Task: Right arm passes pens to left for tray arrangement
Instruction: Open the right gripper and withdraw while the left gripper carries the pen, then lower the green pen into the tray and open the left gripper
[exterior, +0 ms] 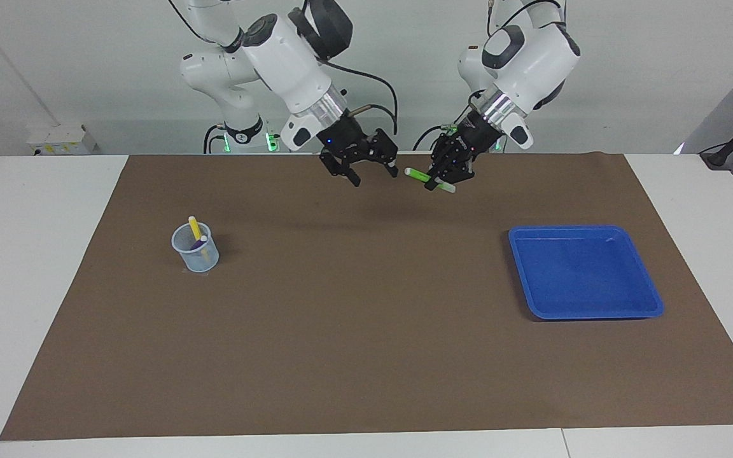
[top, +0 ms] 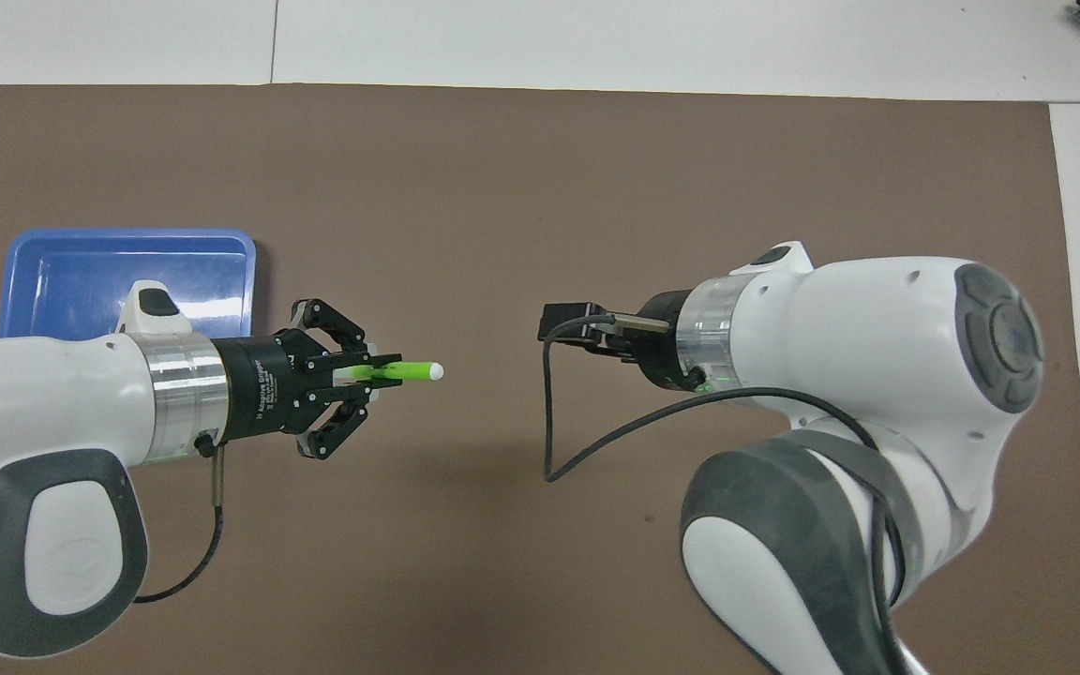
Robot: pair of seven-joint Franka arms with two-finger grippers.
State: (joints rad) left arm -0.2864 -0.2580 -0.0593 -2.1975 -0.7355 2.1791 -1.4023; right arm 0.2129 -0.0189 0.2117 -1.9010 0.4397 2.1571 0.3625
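Overhead view hides cup (exterior: 195,248); facing shows yellow pen (exterior: 194,227).

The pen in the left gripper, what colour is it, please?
Green pen, pale tip; overhead view.

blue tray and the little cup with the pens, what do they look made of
Blue tray: probably moulded plastic with a glossy finish, given its uniform bright colour, rounded corners and the light glare on its floor.
Cup: it looks like pale, see-through plastic mesh, since the yellow pen shows through its wall; fine wire mesh cannot be ruled out.
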